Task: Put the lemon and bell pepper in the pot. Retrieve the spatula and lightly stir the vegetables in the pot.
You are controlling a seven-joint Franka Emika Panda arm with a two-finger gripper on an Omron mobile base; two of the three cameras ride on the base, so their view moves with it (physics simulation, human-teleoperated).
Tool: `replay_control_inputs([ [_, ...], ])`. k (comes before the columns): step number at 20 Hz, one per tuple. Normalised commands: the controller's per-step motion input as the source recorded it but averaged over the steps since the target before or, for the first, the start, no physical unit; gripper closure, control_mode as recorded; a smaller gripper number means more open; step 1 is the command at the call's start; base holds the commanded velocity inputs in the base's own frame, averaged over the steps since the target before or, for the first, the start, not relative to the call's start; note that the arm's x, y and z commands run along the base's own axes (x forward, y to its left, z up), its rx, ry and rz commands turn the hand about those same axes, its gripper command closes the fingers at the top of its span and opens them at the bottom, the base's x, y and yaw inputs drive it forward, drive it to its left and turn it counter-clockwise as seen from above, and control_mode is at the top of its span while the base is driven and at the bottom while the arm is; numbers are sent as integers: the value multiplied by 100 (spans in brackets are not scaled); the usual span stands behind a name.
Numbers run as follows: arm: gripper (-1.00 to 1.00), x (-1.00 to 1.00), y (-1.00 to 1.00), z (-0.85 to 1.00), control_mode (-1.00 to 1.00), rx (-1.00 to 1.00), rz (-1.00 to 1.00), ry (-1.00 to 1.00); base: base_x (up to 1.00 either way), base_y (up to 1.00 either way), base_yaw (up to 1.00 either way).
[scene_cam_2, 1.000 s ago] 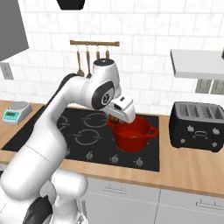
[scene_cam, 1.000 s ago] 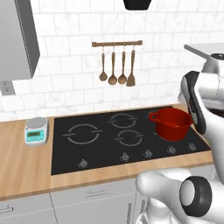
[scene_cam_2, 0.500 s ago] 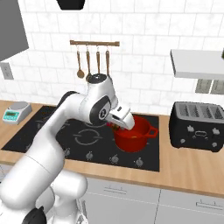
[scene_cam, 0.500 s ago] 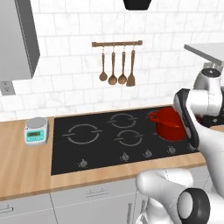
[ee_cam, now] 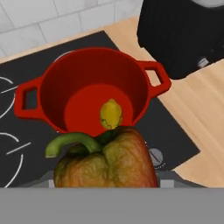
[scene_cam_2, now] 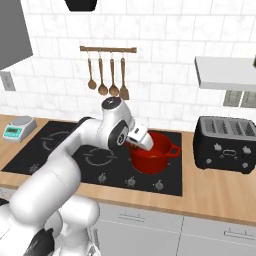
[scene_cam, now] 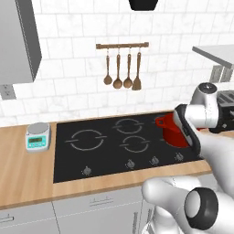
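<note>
The mottled green, orange and red bell pepper [ee_cam: 109, 162] with its green stem hangs close to the camera in the hand view, hiding the fingertips that grip it. Just beyond it stands the bright-red pot [ee_cam: 92, 59], and the yellow lemon [ee_cam: 110, 113] lies on its bottom. From the right base view my gripper [scene_cam_2: 141, 140] sits low at the pot's [scene_cam_2: 156, 156] near-left rim. In the left base view the arm covers most of the pot [scene_cam: 168, 129]. The wooden spatula [scene_cam_2: 123, 86] hangs rightmost on the wall rail, also seen from the left base [scene_cam: 136, 77].
A black toaster [scene_cam_2: 227, 145] stands on the wooden counter right of the hob, close behind the pot in the hand view [ee_cam: 183, 35]. A kitchen scale [scene_cam: 37, 136] sits left of the hob. Three round wooden spoons [scene_cam: 118, 73] hang beside the spatula.
The arm has folded lower, bringing the hand with the pepper down to the pot's rim. The pot has stayed in place.
</note>
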Motion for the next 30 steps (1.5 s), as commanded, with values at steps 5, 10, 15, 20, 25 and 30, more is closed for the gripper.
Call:
replay_control_inputs([
  [5,100,55,-15,-10,-100,0,0,4,0,0,0],
  [10,100,31,-12,-23,-100,0,0,2,0,0,0],
  [15,100,28,0,-41,-100,0,0,6,0,0,0],
  [20,100,25,-14,-32,-100,2,0,6,0,0,0],
  [25,-100,5,-16,-16,-100,3,0,4,0,0,0],
  [30,-100,-7,-10,1,-100,4,0,0,0,0,0],
])
